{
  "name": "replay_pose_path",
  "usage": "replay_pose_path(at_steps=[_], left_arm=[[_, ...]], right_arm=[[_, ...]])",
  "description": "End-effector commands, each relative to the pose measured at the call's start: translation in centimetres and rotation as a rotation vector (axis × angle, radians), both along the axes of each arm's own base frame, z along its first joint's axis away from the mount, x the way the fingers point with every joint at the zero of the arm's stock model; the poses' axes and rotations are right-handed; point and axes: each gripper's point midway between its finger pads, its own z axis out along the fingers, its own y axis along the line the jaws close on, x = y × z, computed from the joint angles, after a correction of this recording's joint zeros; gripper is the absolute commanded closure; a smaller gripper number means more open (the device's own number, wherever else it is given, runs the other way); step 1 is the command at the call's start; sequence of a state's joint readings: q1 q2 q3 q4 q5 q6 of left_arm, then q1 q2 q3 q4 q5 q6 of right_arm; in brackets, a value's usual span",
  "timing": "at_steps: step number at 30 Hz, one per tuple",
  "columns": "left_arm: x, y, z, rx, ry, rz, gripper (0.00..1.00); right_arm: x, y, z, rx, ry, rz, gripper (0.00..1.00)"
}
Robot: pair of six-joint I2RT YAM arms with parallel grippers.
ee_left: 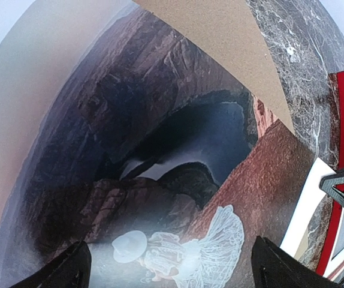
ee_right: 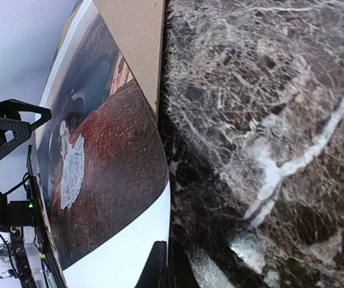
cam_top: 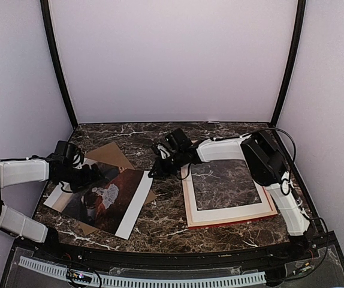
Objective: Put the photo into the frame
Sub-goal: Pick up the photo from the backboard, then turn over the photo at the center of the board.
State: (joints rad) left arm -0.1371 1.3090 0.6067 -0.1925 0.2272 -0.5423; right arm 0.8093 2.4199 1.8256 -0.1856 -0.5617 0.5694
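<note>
A: Whereabouts of the photo (cam_top: 109,198)?

B: Flat on the left side of the marble table (cam_top: 166,225), picture side up, overlapping a brown backing board (cam_top: 115,155) (mostly covered, corners poking out at the far side, the right and the near edge).

A: And relative to the left gripper (ee_left: 172,273)?

B: Directly beneath it. 2 fingers (ee_left: 70,270) spread wide, straddling the white figure, clamped on nothing.

A: Right gripper (ee_right: 167,267)?

B: Pressed together, tips at the photo's right-hand white margin, near its far corner. Nipping the paper edge.

A: The frame (cam_top: 232,222)?

B: Off to the right, lying flat, red-edged, marble visible through its opening. Under the right arm, well apart from the left gripper, with a strip of bare marble between it and the photo.
</note>
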Motion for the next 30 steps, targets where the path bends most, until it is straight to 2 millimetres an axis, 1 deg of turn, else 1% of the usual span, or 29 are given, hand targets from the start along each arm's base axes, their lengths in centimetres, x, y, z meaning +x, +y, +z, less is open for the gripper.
replay_pose_path(at_steps=[1,2,4,6,7,8,11,13,15,16,17,18,19,20,21,22,23,24,26,28,30], left_arm=[[1.4,-0.5,2.4,-0.021,-0.081,-0.025,0.04],[1.7,-0.6,2.9,-0.025,-0.095,-0.029,0.04],[2.2,-1.1,4.1,-0.036,-0.134,-0.052,0.04],[2.7,-1.5,5.1,-0.034,-0.162,-0.063,0.04],[3.0,-1.6,5.8,-0.031,-0.182,-0.066,0.04],[3.2,-1.9,6.3,-0.029,-0.193,-0.076,0.04],[3.8,-2.5,7.6,-0.023,-0.227,-0.093,0.04],[4.1,-3.3,8.1,-0.018,-0.243,-0.112,0.03],[4.4,-3.9,8.4,-0.017,-0.251,-0.126,0.03],[4.6,-4.1,8.3,-0.015,-0.248,-0.13,0.03],[4.8,-4.6,8.6,-0.017,-0.256,-0.141,0.03],[4.9,-4.8,8.4,-0.018,-0.253,-0.146,0.03],[5.1,-5.4,8.7,-0.022,-0.259,-0.159,0.03],[5.4,-5.7,8.9,-0.027,-0.261,-0.165,0.03],[5.4,-6.3,8.8,-0.031,-0.257,-0.176,0.03],[5.6,-6.7,9.2,-0.039,-0.267,-0.182,0.03],[5.7,-7.1,9.2,-0.047,-0.262,-0.188,0.03],[5.9,-7.5,9.7,-0.062,-0.272,-0.196,0.03],[6.0,-8.4,10.2,-0.098,-0.282,-0.207,0.03],[6.2,-9.2,10.7,-0.138,-0.29,-0.214,0.03],[6.3,-10.1,11.2,-0.181,-0.297,-0.223,0.03]], right_arm=[[1.7,-1.6,6.5,0.084,-0.108,-0.018,1.0],[1.9,-2.4,7.8,0.078,-0.134,-0.022,1.0],[2.4,-4.8,10.8,0.057,-0.196,-0.046,1.0],[2.9,-7.9,14.0,0.029,-0.265,-0.089,1.0],[3.3,-10.5,16.5,0.006,-0.311,-0.134,1.0],[3.5,-12.6,18.2,-0.021,-0.352,-0.165,1.0],[3.8,-19.5,22.5,-0.124,-0.452,-0.285,1.0],[3.3,-23.8,25.4,-0.189,-0.513,-0.367,1.0],[2.6,-27.6,28.1,-0.27,-0.58,-0.453,1.0],[2.2,-29.3,29.3,-0.317,-0.615,-0.504,1.0],[2.0,-30.9,30.4,-0.365,-0.647,-0.552,1.0],[1.6,-32.1,31.1,-0.405,-0.667,-0.584,1.0],[1.4,-32.9,31.5,-0.444,-0.683,-0.607,1.0],[1.3,-33.5,31.5,-0.498,-0.7,-0.625,1.0],[1.3,-33.6,31.2,-0.541,-0.71,-0.626,1.0],[1.3,-33.3,30.7,-0.583,-0.719,-0.617,1.0],[1.3,-32.7,30.1,-0.621,-0.727,-0.602,1.0],[1.3,-31.7,29.4,-0.653,-0.736,-0.579,1.0],[1.3,-28.9,27.6,-0.7,-0.752,-0.513,1.0],[0.8,-25.4,25.6,-0.706,-0.756,-0.43,1.0],[-0.3,-21.5,23.6,-0.698,-0.76,-0.337,1.0]])
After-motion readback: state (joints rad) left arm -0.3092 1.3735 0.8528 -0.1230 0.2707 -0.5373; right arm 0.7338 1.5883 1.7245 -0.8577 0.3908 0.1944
